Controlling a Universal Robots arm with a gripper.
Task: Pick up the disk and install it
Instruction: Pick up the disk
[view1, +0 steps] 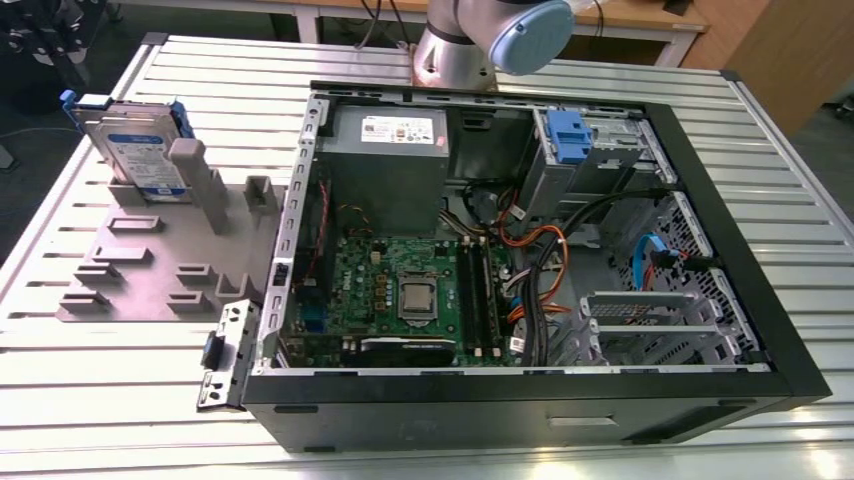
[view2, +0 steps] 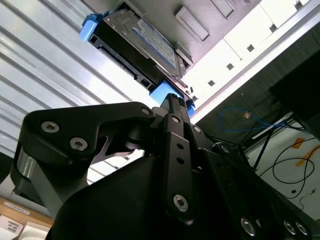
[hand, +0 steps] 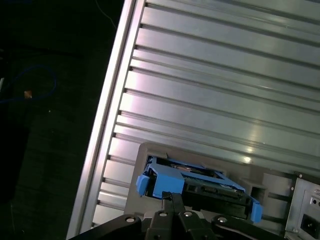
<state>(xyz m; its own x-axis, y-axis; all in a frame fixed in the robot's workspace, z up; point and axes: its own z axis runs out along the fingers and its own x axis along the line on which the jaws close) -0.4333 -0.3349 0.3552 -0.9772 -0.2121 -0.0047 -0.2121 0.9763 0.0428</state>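
Exterior view is taken first: the disk (view1: 134, 150) is seen standing on its edge in the grey slotted holder (view1: 160, 260), which lies on the ribbed metal tabletop (view1: 80, 400) at the exterior view's left, just beside the open computer case (view1: 787, 330). The blue handle of its frame is turned upward. Inside the case, at the far side, another drive with a blue tab (view1: 567, 135) is seated in a metal cage, and the motherboard (view1: 400, 285) with its cables is exposed. The base of the arm (view1: 461, 50) is mounted behind the case. In both wrist views the hand (hand: 169, 199) is found above the disk, with the blue handle lying right beyond its tips; whether the tips touch the handle cannot be decided, because the black linkages hide the place of contact. In the first wrist view the two fingers seem to be brought together to one point, so the hand is judged as clenched with nothing between the fingers, although this is said with some reserve. As far as it can be judged, nothing of the task is completed: the disk is not lifted from the holder, and both the picking up and the installing in the case are left to be done.
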